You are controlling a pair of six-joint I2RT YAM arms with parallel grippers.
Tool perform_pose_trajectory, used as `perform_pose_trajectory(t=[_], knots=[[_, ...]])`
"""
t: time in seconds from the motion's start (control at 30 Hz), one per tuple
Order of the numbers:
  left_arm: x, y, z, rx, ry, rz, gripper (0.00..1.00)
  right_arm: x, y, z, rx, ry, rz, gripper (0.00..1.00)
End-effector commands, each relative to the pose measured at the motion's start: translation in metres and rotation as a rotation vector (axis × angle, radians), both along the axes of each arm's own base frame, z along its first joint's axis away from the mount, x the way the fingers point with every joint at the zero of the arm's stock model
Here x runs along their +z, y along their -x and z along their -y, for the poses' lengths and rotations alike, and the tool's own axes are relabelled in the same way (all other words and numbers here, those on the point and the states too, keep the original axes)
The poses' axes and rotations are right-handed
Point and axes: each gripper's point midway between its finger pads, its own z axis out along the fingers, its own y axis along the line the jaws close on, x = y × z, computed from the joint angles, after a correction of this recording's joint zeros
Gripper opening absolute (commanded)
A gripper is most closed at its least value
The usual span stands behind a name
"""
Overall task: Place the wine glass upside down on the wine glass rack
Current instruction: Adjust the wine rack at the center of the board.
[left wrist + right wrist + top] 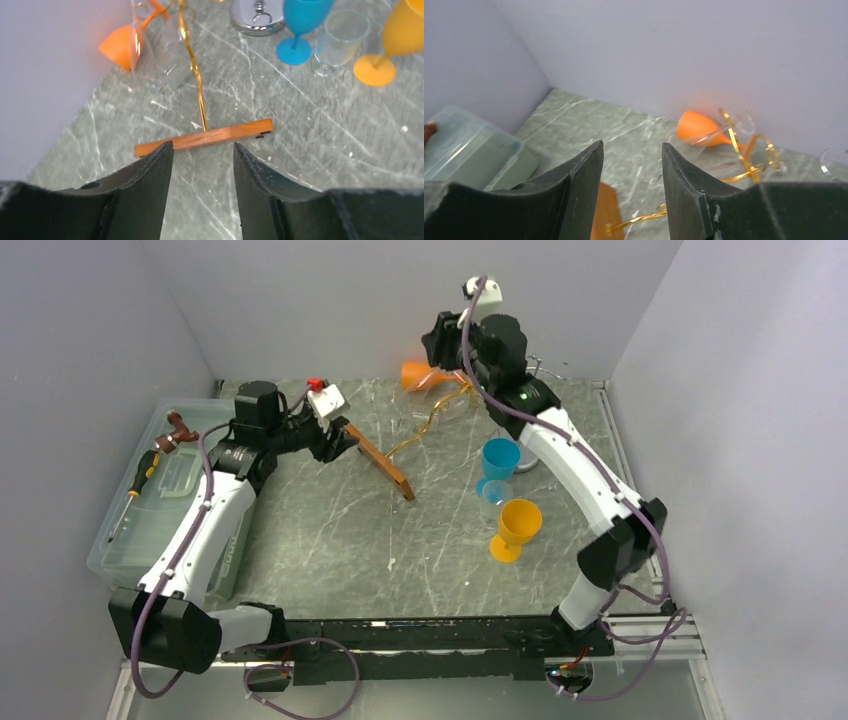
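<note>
My left gripper [202,146] is released, with the rack [240,131] base just past its fingertips. My right gripper [631,146] is released too, and the orange wine glass [696,126] lies ahead of it.

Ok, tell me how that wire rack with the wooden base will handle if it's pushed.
The rack seems to lie tipped, base on edge, so it probably pivots rather than slides. Its thin gold wire likely flexes. The orange glass among its loops may drag along and roll.
</note>
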Motion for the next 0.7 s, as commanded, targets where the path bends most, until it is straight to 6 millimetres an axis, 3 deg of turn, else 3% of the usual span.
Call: perform_pose_trajectory(t=[0.0, 0.13, 0.27, 0.5, 0.67], knots=[[0.002, 0.01, 0.023, -0.313, -0.115, 0.278, 0.53, -0.045, -0.043, 0.031, -0.104, 0.213, -0.133, 0.48], [-0.026, 0.006, 0.029, -0.474, -0.274, 0.423, 0.53, -0.052, -0.085, 0.053, -0.133, 0.26, -0.173, 0.46], [-0.053, -0.003, 0.031, -0.579, -0.399, 0.54, 0.54, -0.064, -0.112, 0.07, -0.129, 0.275, -0.183, 0.45], [-0.077, -0.021, 0.04, -0.686, -0.502, 0.623, 0.61, -0.076, -0.134, 0.093, -0.159, 0.34, -0.16, 0.46], [-0.09, -0.038, 0.042, -0.717, -0.554, 0.639, 0.63, -0.089, -0.144, 0.099, -0.139, 0.345, -0.169, 0.46]])
